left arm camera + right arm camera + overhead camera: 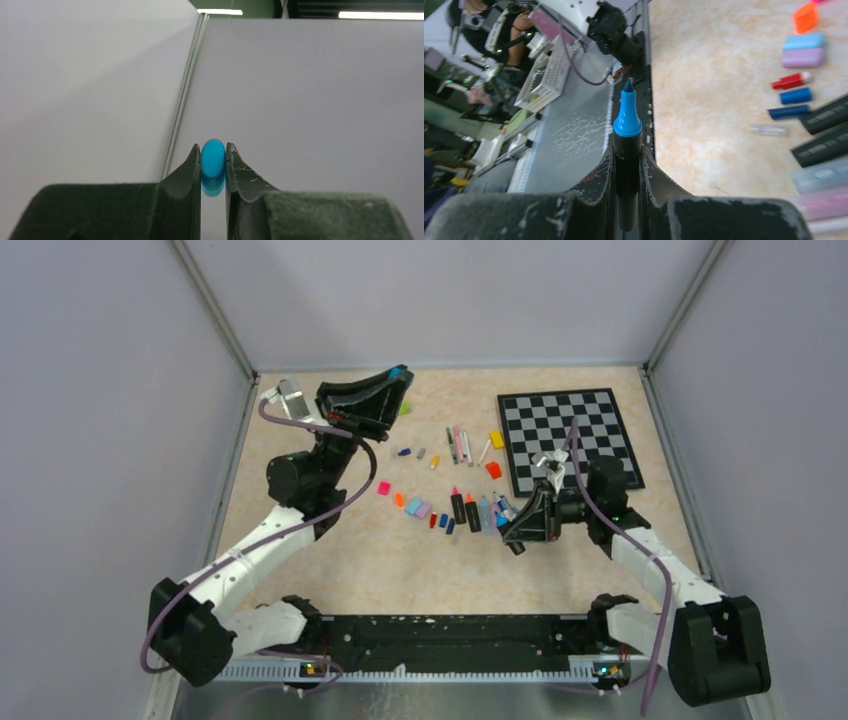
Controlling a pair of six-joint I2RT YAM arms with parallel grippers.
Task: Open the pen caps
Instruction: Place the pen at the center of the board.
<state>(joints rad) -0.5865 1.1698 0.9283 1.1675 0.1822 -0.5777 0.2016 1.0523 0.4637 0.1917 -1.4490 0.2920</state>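
Note:
My left gripper is raised at the back left of the table, shut on a cyan pen cap whose rounded end pokes out between the fingertips. My right gripper is shut on a black pen whose bare blue tip points away from the table's near edge. Loose small items lie in a row on the table: pink, orange, cyan, purple, red and blue. Black markers lie beside them, left of the right gripper.
A chessboard lies at the back right. A cluster of thin pens lies mid-table, with a yellow block and an orange block nearby. A green piece sits below the left gripper. Grey walls enclose the table.

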